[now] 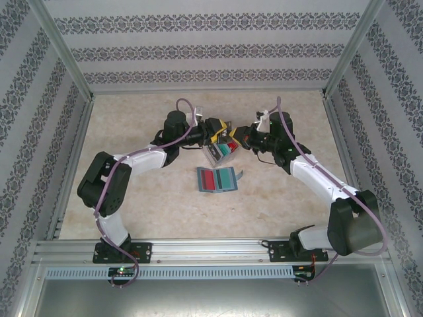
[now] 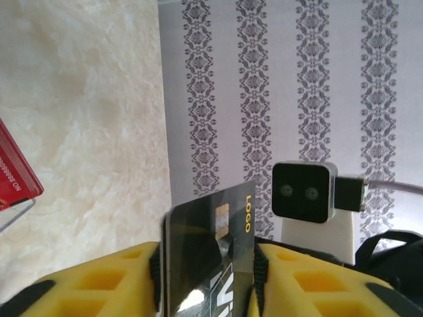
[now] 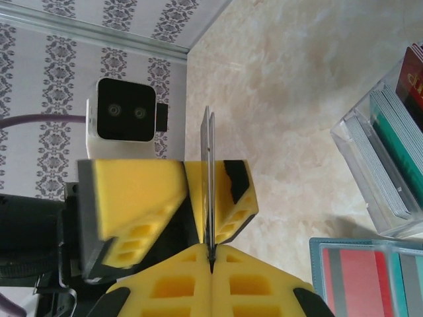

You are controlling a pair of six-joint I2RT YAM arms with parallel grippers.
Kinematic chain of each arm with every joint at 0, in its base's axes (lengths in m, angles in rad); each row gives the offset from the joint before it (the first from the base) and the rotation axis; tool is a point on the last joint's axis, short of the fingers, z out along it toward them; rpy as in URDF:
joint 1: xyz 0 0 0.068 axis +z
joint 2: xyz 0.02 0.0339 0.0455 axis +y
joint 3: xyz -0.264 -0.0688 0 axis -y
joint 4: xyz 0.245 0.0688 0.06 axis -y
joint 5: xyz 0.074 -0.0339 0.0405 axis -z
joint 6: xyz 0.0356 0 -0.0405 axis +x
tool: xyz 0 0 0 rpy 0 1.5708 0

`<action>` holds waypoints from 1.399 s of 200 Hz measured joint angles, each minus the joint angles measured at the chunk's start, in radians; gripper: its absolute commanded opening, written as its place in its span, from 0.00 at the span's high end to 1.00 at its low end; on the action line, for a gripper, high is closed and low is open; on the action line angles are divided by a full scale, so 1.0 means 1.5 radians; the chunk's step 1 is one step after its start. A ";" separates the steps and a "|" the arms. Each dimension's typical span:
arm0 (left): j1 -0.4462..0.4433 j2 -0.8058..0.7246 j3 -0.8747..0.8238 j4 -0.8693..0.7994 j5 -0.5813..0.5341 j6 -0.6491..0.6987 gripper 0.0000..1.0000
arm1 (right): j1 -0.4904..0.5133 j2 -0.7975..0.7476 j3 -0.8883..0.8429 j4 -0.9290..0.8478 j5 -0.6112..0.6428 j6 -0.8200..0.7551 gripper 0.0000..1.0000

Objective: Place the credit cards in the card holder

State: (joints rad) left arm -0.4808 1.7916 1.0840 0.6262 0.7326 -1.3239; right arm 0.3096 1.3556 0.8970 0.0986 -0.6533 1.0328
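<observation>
Two grippers are recorded close together above the middle of the bench (image 1: pixel 284 211), over a clear box (image 1: pixel 220 153) (image 3: pixel 370 178). Left gripper (image 1: pixel 217 130) (image 2: pixel 206 254): yellow fingers (image 2: pixel 99 284) are set a narrow way apart, and the gap is spanned from pad to pad by a dark card (image 2: pixel 211 228) (image 3: pixel 208 142) lettered LOGO in yellow; whether the card is pressed by them cannot be told. Right gripper (image 1: pixel 243 140) (image 3: pixel 211 254): fingers are closed together on the near edge of the same card, which is seen edge-on and upright in the right wrist view and is flanked farther along by the left fingers. Card holder (image 1: pixel 217 170) (image 3: pixel 315 277): teal-blue, laid open and flat on the bench, just nearer the arm bases than the clear box and apart from both grippers. Red card (image 1: pixel 207 180) (image 3: pixel 353 281): lodged in the holder's left face. Teal card (image 1: pixel 227 177): lodged in the right face, beside the red one. Further cards (image 3: pixel 396 142): several are stood on edge inside the clear box, with teal, grey and dark red among them.
</observation>
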 measured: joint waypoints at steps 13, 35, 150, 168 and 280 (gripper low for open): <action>0.000 0.000 0.002 0.005 0.004 -0.005 0.75 | -0.006 0.001 -0.001 0.002 -0.008 -0.005 1.00; 0.000 0.000 0.002 0.010 0.008 -0.008 0.93 | -0.021 0.001 -0.009 0.007 -0.013 -0.008 1.00; -0.003 -0.001 0.002 0.080 0.013 -0.070 1.00 | -0.031 0.020 0.001 0.044 -0.098 -0.030 0.78; -0.003 -0.001 0.002 0.093 0.013 -0.084 0.99 | -0.031 0.021 0.005 0.053 -0.102 -0.030 0.81; -0.003 -0.001 0.000 0.117 0.018 -0.118 0.77 | -0.048 0.017 -0.006 0.062 -0.091 -0.026 0.83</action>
State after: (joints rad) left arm -0.4850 1.7897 1.0836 0.8021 0.7601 -1.5009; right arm 0.2375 1.3804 0.8886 0.1921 -0.7898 0.9932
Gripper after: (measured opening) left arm 0.226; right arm 0.178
